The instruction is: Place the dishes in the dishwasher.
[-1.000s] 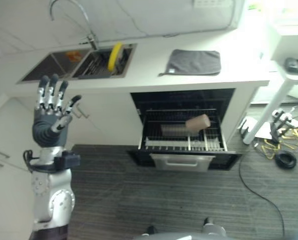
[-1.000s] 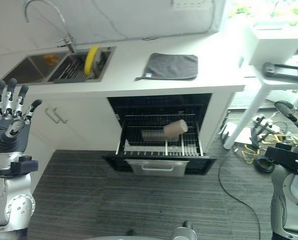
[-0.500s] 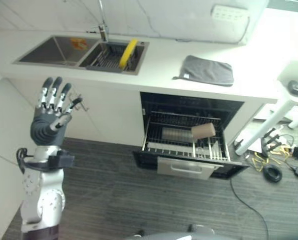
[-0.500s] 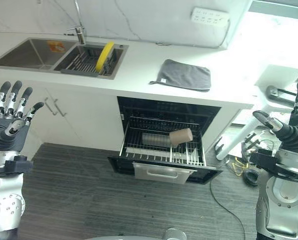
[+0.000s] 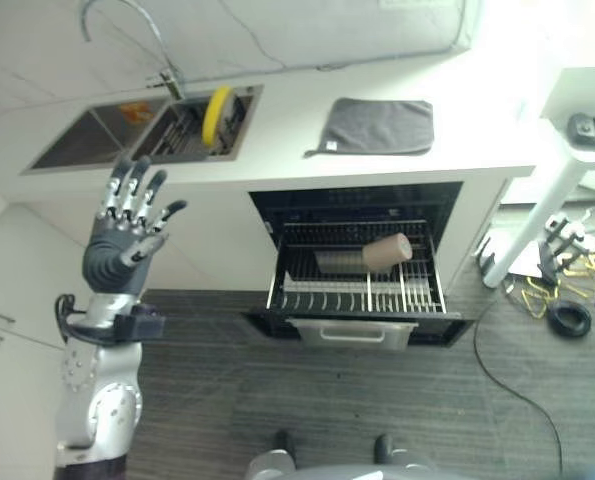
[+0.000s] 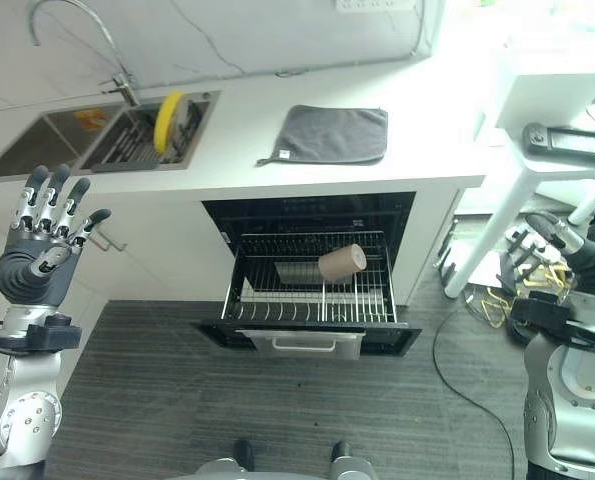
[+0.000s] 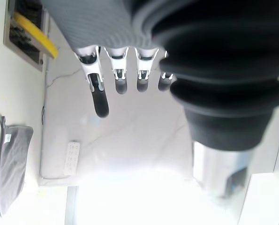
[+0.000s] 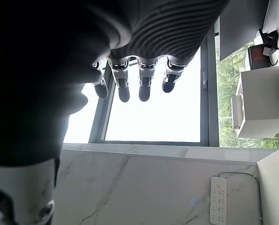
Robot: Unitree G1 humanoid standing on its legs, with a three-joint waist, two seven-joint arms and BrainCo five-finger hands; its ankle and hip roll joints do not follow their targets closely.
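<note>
A yellow plate [image 5: 215, 112] stands on edge in the sink's drying rack [image 5: 192, 130]. Below the counter the dishwasher is open with its wire rack [image 5: 362, 290] pulled out. A brown cup [image 5: 387, 252] lies on its side in that rack, next to a clear glass [image 5: 337, 262]. My left hand [image 5: 127, 235] is raised in front of the cabinets, left of the dishwasher, open with fingers [image 7: 99, 93] spread and holding nothing. At the far right my right hand [image 6: 589, 258] is also raised, open and empty, its fingers [image 8: 130, 79] straight.
A grey cloth [image 5: 377, 125] lies on the white counter above the dishwasher. A curved tap [image 5: 127, 30] rises behind the sink. A white side table [image 5: 577, 160] with a black controller [image 5: 592, 130] stands at the right, with cables [image 5: 567, 300] on the floor beneath.
The camera has swung, shifting the whole scene. Both hands stay raised, open and empty. The plate and the cup lie where they were.
</note>
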